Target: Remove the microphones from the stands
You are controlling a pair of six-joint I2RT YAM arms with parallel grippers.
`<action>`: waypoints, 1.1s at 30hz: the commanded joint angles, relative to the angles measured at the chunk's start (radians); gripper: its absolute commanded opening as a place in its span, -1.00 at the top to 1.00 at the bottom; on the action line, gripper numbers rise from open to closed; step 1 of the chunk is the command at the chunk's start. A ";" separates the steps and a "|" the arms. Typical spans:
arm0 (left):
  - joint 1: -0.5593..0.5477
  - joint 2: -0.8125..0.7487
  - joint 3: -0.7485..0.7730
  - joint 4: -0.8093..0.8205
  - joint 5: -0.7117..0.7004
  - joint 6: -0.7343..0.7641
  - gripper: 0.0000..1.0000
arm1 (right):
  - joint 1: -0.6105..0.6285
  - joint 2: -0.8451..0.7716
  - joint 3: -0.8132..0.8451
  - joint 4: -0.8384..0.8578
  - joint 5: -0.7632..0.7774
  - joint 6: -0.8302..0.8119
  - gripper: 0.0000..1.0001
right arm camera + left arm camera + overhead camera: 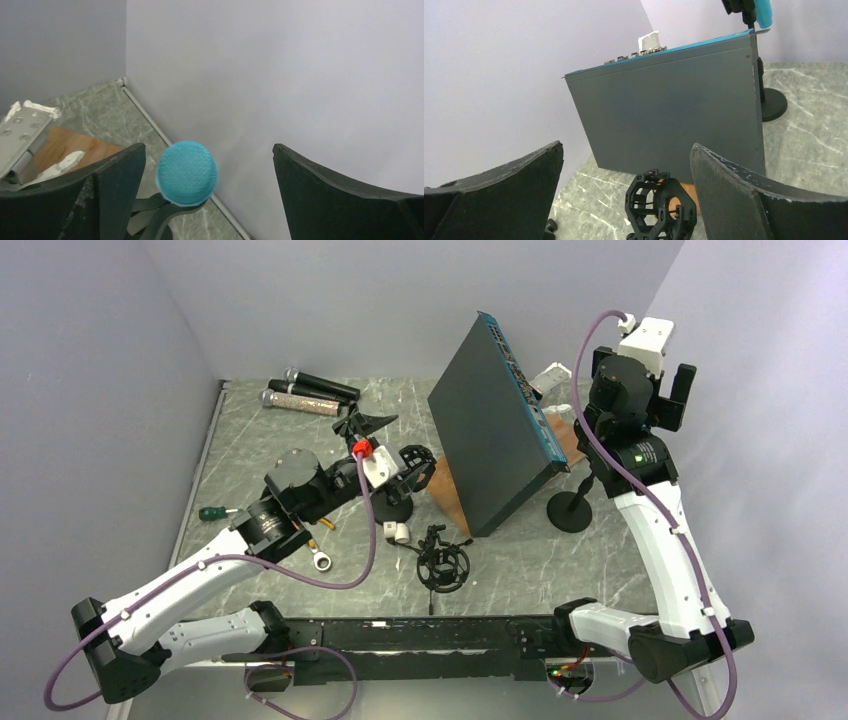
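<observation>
A: Where is the microphone (187, 172) in the top view?
B: Behind the right arm (640, 455). Can't see it.
A: Its handle?
B: Hidden behind its round blue head in the right wrist view. The left wrist view's top edge cuts it off.
A: The stand (571, 510)?
B: Its top hides behind that arm too.

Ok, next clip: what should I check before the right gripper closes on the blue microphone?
1. Right gripper open: ok.
2. Blue microphone between its fingers: ok, though off-centre.
3. Fingers level with the microphone body: cannot tell.
4. Stand upright: ok.
5. Left gripper open, away from the stand: ok.
6. Clearance from the leaning grey box: cannot tell.
</observation>
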 commanded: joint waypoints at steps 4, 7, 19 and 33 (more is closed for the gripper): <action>-0.045 -0.030 -0.035 0.105 -0.070 0.078 -0.99 | -0.092 -0.031 -0.054 -0.100 -0.039 0.119 -1.00; -0.061 -0.037 -0.049 0.120 -0.080 0.097 -0.99 | -0.127 -0.046 -0.073 -0.117 -0.111 0.163 -0.99; -0.071 -0.051 -0.065 0.138 -0.113 0.114 -0.99 | -0.168 -0.047 -0.093 -0.127 -0.187 0.184 -0.01; -0.073 -0.005 -0.069 0.142 -0.103 0.088 -0.99 | -0.166 -0.148 -0.029 -0.352 -0.486 0.204 0.94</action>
